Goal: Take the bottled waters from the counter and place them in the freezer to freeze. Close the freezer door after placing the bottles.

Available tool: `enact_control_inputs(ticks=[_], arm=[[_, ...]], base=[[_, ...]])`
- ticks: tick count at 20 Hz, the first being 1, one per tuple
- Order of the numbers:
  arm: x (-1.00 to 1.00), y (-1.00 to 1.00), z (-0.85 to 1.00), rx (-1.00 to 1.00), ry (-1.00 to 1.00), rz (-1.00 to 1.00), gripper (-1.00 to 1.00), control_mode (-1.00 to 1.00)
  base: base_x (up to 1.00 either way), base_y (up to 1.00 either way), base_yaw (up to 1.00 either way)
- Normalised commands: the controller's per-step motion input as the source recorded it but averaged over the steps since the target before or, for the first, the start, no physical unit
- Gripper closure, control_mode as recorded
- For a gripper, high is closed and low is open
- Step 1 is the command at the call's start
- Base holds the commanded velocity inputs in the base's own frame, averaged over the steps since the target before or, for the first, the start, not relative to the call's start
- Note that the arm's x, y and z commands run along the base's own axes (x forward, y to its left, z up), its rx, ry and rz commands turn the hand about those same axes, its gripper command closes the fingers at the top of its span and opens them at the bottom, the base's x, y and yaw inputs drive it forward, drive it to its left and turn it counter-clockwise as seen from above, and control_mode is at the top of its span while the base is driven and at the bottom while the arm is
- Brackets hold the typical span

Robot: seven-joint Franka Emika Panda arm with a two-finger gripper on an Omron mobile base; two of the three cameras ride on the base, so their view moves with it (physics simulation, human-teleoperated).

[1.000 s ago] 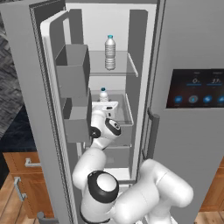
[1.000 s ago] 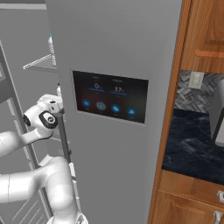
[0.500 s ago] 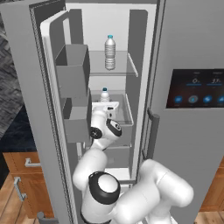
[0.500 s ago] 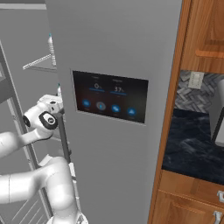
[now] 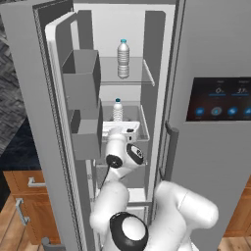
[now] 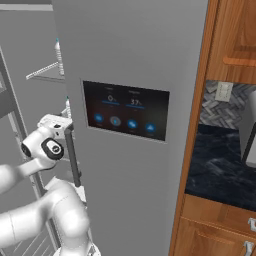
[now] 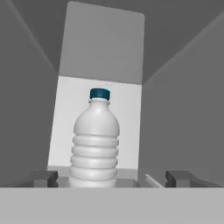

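Note:
The freezer [image 5: 128,34] stands open with both bottled waters inside. One bottle [image 5: 123,59] is upright on the glass shelf [image 5: 135,80]. The other bottle [image 5: 117,110] stands one level lower, inside the grey drawer [image 5: 142,127], and in the hand view this bottle [image 7: 95,144] rises upright between my fingertips [image 7: 43,178]. My gripper [image 7: 111,179] is open, its jaws wide on either side of the bottle's base with a gap on each side. From the left base, the gripper [image 5: 119,126] sits just in front of that bottle. The freezer door [image 5: 37,127] is swung open to the left.
Grey bins [image 5: 81,81] line the inner face of the freezer door, close to my arm's left. The fridge door with the dark touchscreen [image 6: 125,111] is shut on the right. The dark counter [image 6: 220,170] over wooden cabinets lies further right.
My jaws have opened off the lower bottle, which stays standing in the drawer. The arm has drawn back from the bottle.

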Motion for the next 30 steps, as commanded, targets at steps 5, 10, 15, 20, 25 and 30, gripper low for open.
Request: enact_control_inputs(ticks=[5,10,15,20,25,30], arm=[[-0.8,0.01,0.43,0.06,0.0,0.0,-1.0,-1.0],[-0.95,0.0,0.51,0.06,0.03,0.0,-1.0,-1.0],[-0.99,0.01,0.5,0.03,0.04,0.0,-1.0,-1.0],[-0.94,0.14,0.54,0.0,0.11,0.0,-1.0,-1.0],[-0.92,0.0,0.43,0.0,0.25,-0.01,-1.0,-1.0],[-0.94,0.0,0.65,0.01,0.35,-0.08,-1.0,-1.0]], base=[[0.0,0.0,0.0],[0.0,0.0,0.0],[0.0,0.0,0.0],[0.0,0.0,0.0],[0.0,0.0,0.0],[0.0,0.0,0.0]])
